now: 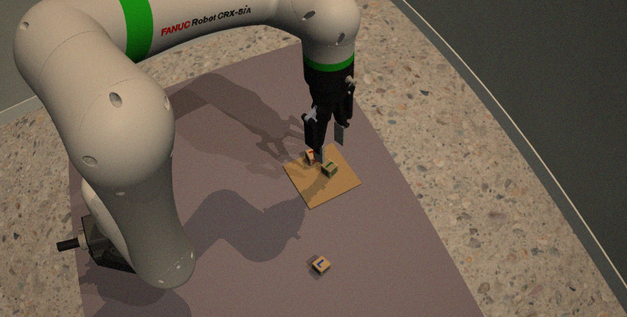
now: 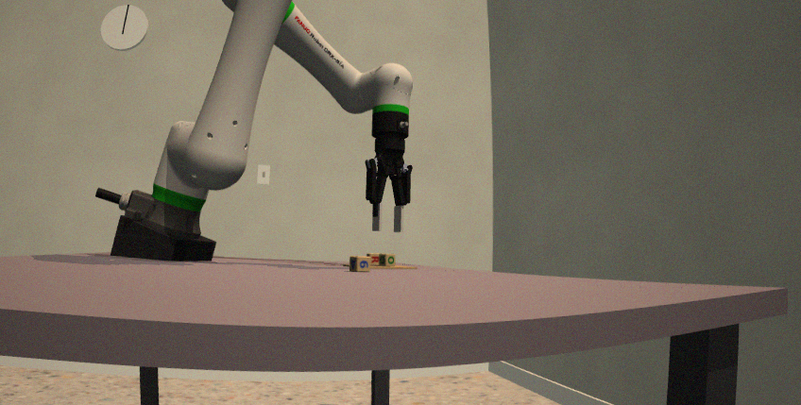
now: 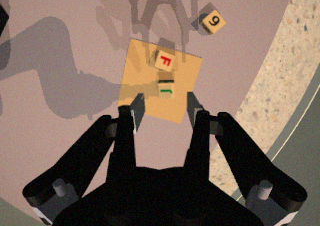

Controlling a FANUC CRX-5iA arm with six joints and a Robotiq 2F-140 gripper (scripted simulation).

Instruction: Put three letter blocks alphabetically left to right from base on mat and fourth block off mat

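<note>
Grey-walled room, mauve desk | tan mat holds two blocks side by side: red-letter block, green-letter block | blue-letter block lies on desk well off mat | tool hangs above mat, fingers partly apart, gripping nothing

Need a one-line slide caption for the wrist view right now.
Gripper hangs empty, fingers part open, above the tan mat with two lettered blocks; a third block lies off it.
</note>
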